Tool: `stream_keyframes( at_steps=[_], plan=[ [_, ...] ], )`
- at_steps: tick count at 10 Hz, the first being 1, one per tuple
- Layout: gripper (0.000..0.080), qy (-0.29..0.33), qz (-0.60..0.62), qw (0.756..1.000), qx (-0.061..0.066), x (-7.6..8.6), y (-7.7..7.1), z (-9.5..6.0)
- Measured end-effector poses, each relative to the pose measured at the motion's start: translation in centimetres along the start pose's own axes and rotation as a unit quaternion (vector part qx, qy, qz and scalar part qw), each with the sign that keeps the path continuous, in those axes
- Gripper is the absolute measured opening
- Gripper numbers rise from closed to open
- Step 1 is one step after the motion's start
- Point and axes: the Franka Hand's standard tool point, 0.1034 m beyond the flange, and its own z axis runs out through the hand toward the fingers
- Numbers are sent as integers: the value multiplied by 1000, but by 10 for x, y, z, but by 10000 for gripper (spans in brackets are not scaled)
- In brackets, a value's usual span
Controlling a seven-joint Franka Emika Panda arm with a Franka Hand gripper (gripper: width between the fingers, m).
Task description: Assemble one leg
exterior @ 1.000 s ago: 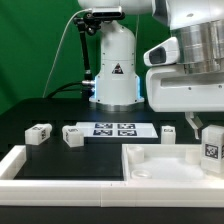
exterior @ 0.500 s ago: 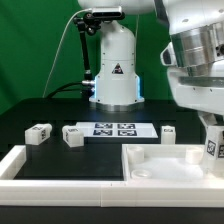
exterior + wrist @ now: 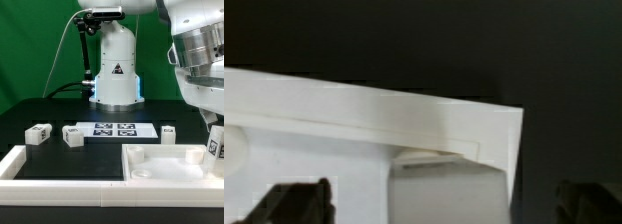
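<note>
One leg [image 3: 213,148], a small white tagged peg, stands leaning a little at the near-right corner of the large white square panel [image 3: 160,160]. My gripper [image 3: 211,127] hangs just above it at the exterior view's right edge. In the wrist view the leg [image 3: 448,188] sits between the two dark fingers [image 3: 295,202], with a gap on each side, so the gripper [image 3: 441,203] is open and not touching it. The panel's corner [image 3: 420,115] shows white against the black table. Three more legs lie on the table [image 3: 40,132], [image 3: 72,135], [image 3: 168,132].
The marker board [image 3: 113,129] lies flat mid-table in front of the robot base [image 3: 113,70]. A low white rim [image 3: 30,165] runs along the front left of the table. The arm's bulky wrist fills the upper right of the exterior view.
The arm and gripper have moved toward the exterior view's right and now stand over the leg at the panel's corner. The leg has turned and now leans a little; the other parts have not moved.
</note>
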Motion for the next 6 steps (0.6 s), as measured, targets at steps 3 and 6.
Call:
stream_keyframes(
  at_steps=[3,6],
  plan=[
    [648,12,-229,973,-19,-1,0,-1],
    [649,31,-427,903,-37,2,-2,-1]
  ],
)
